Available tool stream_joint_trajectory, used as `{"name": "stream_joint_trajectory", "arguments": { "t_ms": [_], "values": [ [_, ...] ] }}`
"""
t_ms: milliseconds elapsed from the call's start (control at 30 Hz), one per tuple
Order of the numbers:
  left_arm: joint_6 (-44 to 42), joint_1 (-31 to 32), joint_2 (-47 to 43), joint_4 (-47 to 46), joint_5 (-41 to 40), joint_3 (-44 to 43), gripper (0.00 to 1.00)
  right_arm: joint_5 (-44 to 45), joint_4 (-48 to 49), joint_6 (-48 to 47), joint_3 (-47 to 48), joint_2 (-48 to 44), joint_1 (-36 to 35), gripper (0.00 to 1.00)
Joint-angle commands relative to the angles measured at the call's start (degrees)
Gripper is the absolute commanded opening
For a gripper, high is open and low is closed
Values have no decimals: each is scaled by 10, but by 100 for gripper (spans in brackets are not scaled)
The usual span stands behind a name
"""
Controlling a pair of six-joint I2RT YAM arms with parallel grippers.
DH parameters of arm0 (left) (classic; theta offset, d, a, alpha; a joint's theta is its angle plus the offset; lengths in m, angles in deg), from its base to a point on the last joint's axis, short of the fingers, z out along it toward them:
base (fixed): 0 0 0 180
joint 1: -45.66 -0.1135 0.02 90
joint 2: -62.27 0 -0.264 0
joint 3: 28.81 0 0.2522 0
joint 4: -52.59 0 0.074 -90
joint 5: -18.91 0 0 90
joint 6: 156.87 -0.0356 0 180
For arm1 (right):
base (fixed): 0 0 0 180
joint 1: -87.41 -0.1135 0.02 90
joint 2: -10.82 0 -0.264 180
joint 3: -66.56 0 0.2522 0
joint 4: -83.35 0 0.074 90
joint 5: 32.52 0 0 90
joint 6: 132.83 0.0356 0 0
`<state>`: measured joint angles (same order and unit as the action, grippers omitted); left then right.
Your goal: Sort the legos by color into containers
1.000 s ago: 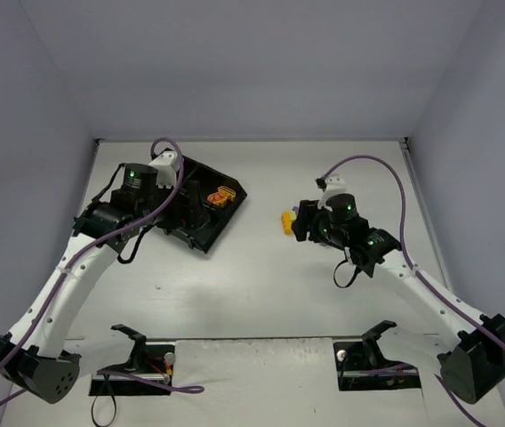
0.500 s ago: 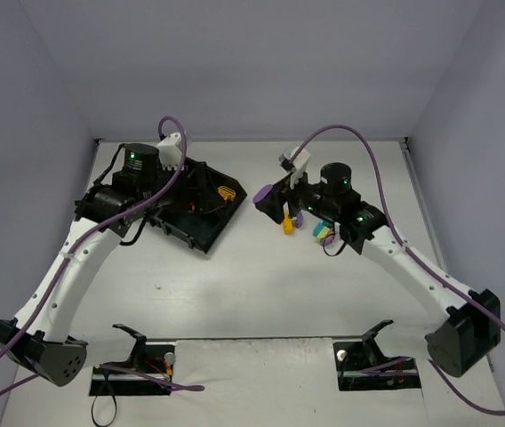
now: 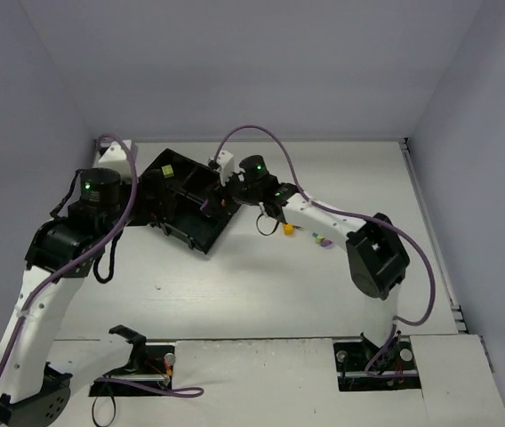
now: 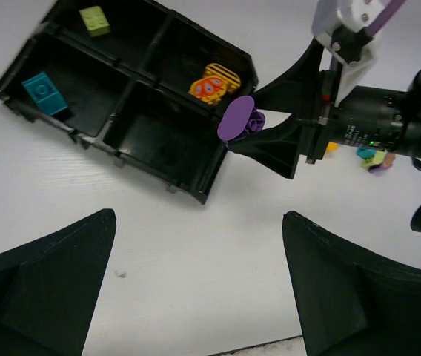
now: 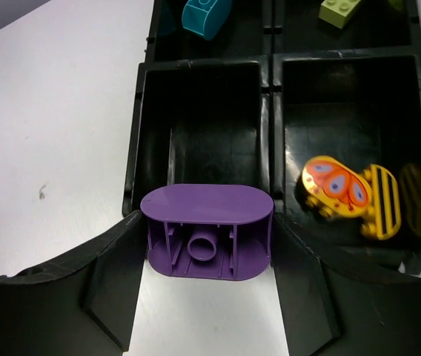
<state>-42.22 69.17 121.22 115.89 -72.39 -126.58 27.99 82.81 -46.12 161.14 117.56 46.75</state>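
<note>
Four compartments: made one black tray point(image 4: 151, 176) with a cross divider. A teal brick point(image 4: 44, 92) lay in one, a lime brick point(image 4: 93, 20) in another, orange-yellow pieces point(image 5: 344, 193) in a third. The fourth, the bare compartment point(image 5: 203, 126), held nothing.
Right gripper point(image 5: 207, 245): was clamped on a purple brick point(image 5: 207, 231), fingers against its two short ends, the hollow underside turned to the wrist camera.
Brick position: hung at the tray's outer wall, at the edge of the bare compartment and just beside the orange-yellow one.
Reason for hold: judged that purple was bound for the only compartment without a colour; the end-on pinch left the brick free to fall straight.
Left gripper point(image 4: 199, 222): fingers were wide apart with nothing between them, above bare table beside the tray; judged parked out of the right arm's way.
Loose bricks point(image 4: 373, 157): a few lay beside the right arm, well apart from the tray, not yet sorted.
Next move, judged: carry on past the wall, then let go.
Risk: released too early, the brick could land outside the wall or tip into the orange-yellow side.
</note>
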Motion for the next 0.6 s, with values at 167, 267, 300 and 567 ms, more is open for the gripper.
{"name": "stream_joint_trajectory", "arguments": {
  "t_ms": [167, 267, 300, 567],
  "values": [
    [5, -2, -57, 58, -99, 28, 87, 64, 57, 33, 129, 110, -40, 15],
    [16, -3, -71, 65, -100, 38, 87, 71, 56, 33, 159, 141, -47, 32],
    [21, -2, -75, 67, -100, 38, 87, 70, 55, 48, 172, 152, -48, 41],
    [32, -2, -72, 65, -93, 49, 87, 77, 44, 60, 188, 160, -51, 77]
  ]
}}
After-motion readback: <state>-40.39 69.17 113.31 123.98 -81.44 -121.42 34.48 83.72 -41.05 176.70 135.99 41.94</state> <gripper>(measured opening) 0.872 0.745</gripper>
